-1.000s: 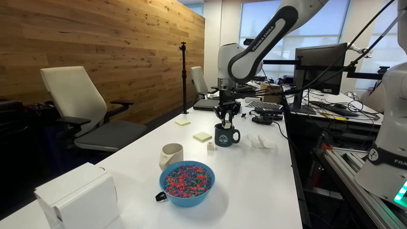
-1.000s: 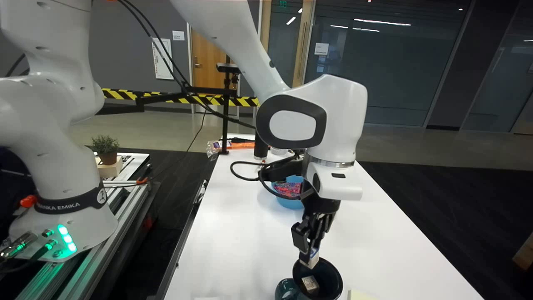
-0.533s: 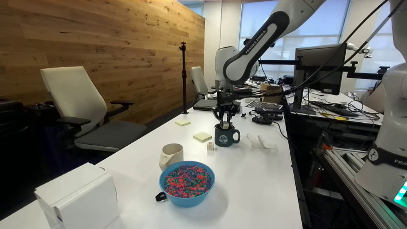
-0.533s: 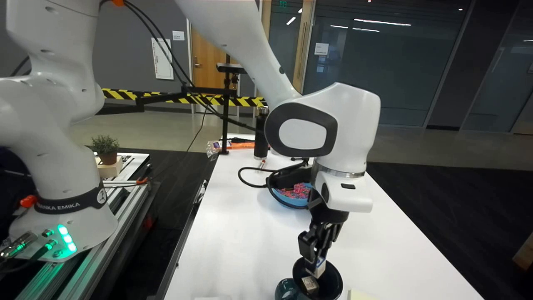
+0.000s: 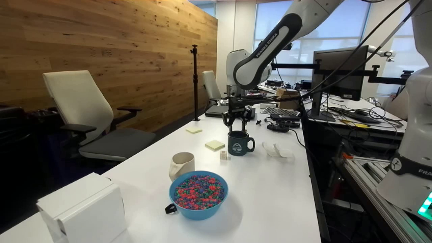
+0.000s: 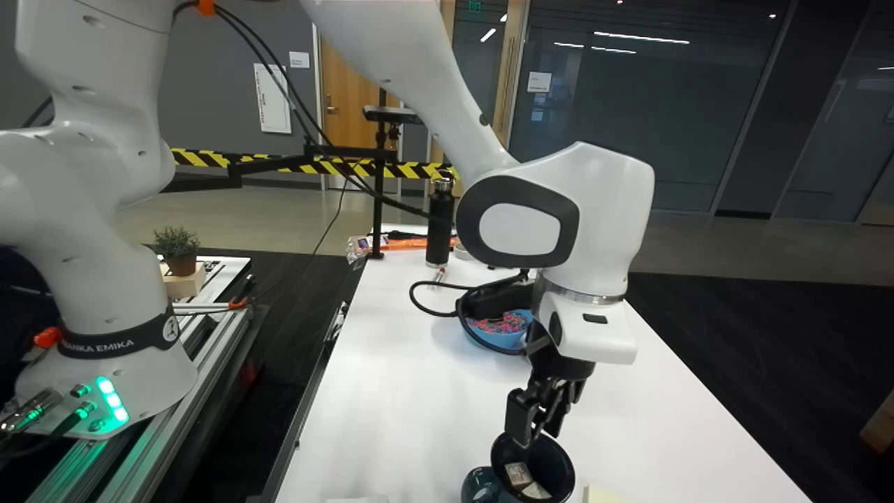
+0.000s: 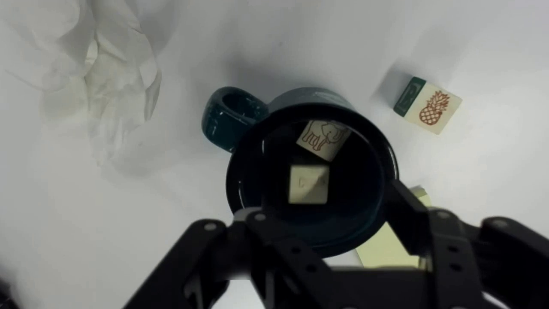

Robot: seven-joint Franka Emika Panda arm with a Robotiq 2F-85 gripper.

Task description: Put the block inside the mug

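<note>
White all over, a box (image 5: 82, 207) stands nearest on the worktop (image 5: 273, 209) in an exterior view, partly cut off. Beyond it, to the right, sits a blue bowl (image 5: 199, 215) full of red, blue and green bits (image 5: 199, 192), with a small black loop (image 5: 170, 209) just beside it. Behind the bowl is a cream cup (image 5: 184, 165); whether the two touch cannot be told.

Farther on, a pineapple block (image 5: 223, 155) rests on the worktop near the mug (image 5: 237, 148); the wrist view shows its drawing face up. The mug, dark and glossy, stands upright between a pale yellow note pad (image 5: 215, 145) and crumpled white paper (image 5: 278, 151). Two blocks lie inside it in the wrist view: an elephant block (image 7: 324, 139) close to the wall and a pale block (image 7: 309, 184) nearer the middle.

Above the mug's mouth, in both exterior views, hangs the hand (image 5: 237, 129). Its fingers (image 7: 407, 219) are spread well apart and grip nothing; contact with the rim cannot be judged.

Farther back come a second, smaller pad (image 5: 194, 130), a black post (image 5: 195, 81), a flat dark case (image 5: 216, 110), a monitor (image 5: 341, 72) and, last, a bright window (image 5: 351, 28).
</note>
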